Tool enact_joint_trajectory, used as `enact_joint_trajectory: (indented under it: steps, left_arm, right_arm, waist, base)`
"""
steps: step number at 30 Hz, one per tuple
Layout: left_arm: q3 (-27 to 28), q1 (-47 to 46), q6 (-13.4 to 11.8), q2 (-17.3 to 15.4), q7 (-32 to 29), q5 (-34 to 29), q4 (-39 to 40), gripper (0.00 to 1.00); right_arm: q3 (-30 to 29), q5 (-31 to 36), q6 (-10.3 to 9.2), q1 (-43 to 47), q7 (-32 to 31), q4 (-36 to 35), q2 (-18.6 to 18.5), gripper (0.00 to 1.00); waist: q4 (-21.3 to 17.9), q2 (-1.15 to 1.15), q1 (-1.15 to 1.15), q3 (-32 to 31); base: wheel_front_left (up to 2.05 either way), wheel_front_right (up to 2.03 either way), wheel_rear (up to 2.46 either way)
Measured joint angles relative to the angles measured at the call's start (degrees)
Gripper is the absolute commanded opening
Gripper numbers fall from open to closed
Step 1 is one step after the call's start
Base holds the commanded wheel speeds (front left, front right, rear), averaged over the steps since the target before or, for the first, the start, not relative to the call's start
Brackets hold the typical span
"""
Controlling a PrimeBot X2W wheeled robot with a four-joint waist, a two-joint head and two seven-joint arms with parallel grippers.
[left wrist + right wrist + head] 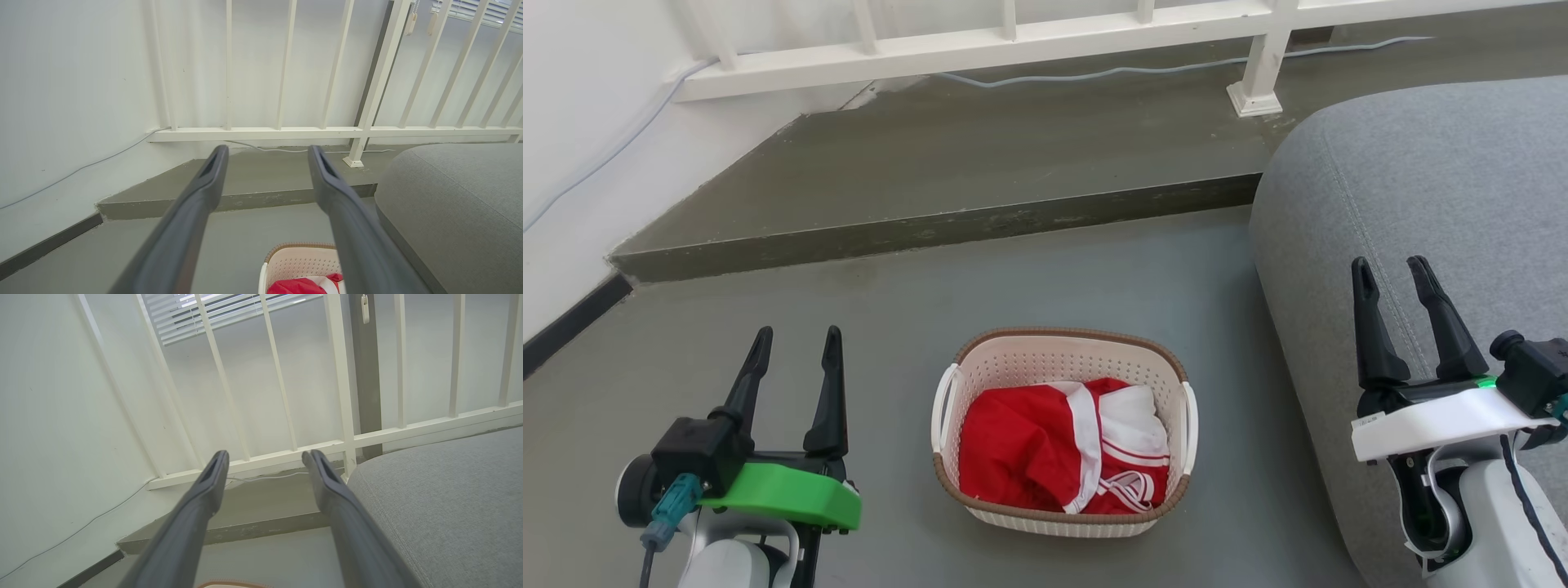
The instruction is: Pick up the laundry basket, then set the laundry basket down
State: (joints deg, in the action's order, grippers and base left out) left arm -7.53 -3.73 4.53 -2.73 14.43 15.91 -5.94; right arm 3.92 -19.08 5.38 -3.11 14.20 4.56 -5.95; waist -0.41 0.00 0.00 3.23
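laundry basket [1054, 359] sits on the floor [1094, 269], low in the middle of the head view, red clothes [1021, 449] inside. i guess it is light, thin and bendy, so i'd take its white loop handles [943, 408]. my left gripper [798, 335], lower left, and right gripper [1390, 265], lower right, have fingers apart, holding nothing.

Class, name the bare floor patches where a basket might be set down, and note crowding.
Bare floor lies between the laundry basket and the raised step, and left of the basket, toward the left gripper. Crowded on the right: the grey sofa sits close beside the basket.
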Motion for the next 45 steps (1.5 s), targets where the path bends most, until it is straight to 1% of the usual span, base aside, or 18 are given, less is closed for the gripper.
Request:
enact_joint_trajectory:
  steps: [12, 19, 31, 36, 45]
  left_arm:
    - [0.1, 0.0, 0.0, 0.1, 0.0, 0.0, 0.0, 1.0]
    - [0.3, -0.1, 0.0, 0.1, 0.0, 0.2, 0.3, 1.0]
    - [-0.1, -2.9, 0.1, 0.1, 0.0, 1.0, 0.2, 1.0]
    - [-0.5, -3.9, 0.1, 0.2, 0.0, 1.0, -1.4, 1.0]
    - [-1.8, -7.7, 0.6, 0.3, 0.0, 1.0, -5.8, 1.0]
  right_arm:
    - [-0.7, 1.1, 0.15, 0.0, 0.2, 0.0, 0.7, 1.0]
    - [-0.8, 1.5, 0.45, 0.0, 0.2, 0.0, 0.9, 1.0]
    - [-1.0, 1.5, 0.68, -1.9, 0.3, -0.6, 1.6, 1.0]
    - [-1.1, 1.5, 1.13, -2.9, 0.3, -0.8, 2.0, 1.0]
    - [-1.3, 1.5, 1.15, -5.4, 0.3, -1.1, 2.3, 1.0]
  waist:
    - [0.2, 0.0, 0.0, 0.3]
    - [0.1, 0.0, 0.0, 1.8]
    - [-0.7, 0.0, 0.0, 7.0]
    - [-1.2, 0.0, 0.0, 9.5]
    - [-2.5, 0.0, 0.0, 14.3]
  base:
    - [0.0, 0.0, 0.0]
    - [0.0, 0.0, 0.0]
    - [0.0, 0.0, 0.0]
    - [0.0, 0.0, 0.0]
    - [0.0, 0.0, 0.0]
